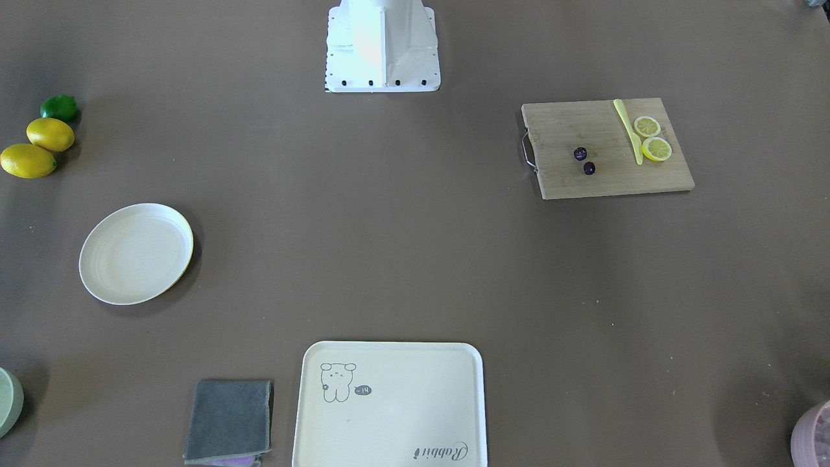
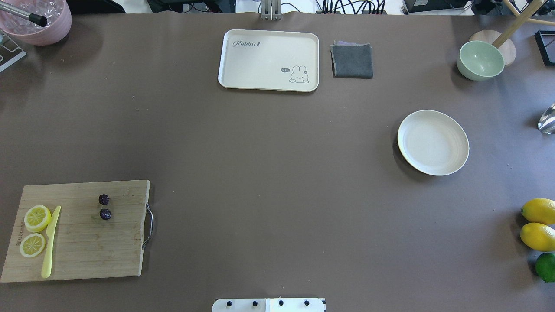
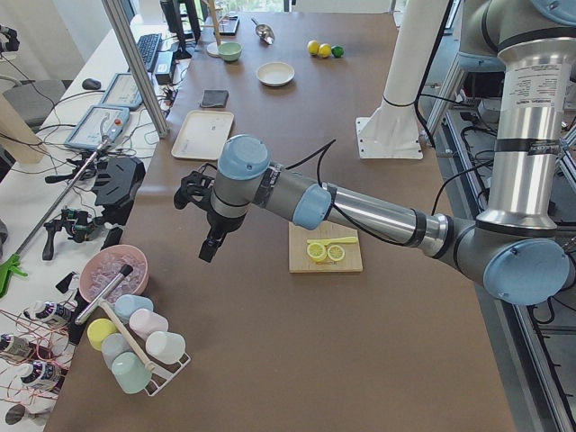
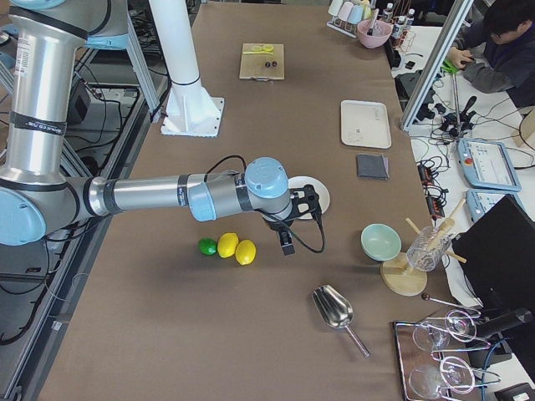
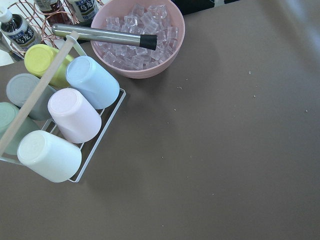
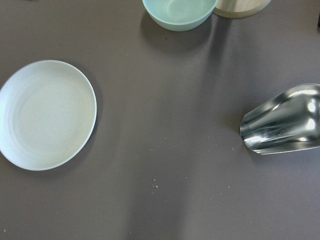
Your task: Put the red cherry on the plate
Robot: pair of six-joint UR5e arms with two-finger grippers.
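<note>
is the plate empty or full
Empty: the plate shows bare cream surface; the two red cherries sit on the cutting board.

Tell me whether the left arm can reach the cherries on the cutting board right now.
Probably yes. The two red cherries lie uncovered on the cutting board, on the robot's left; the left gripper hangs beside the board.
</note>
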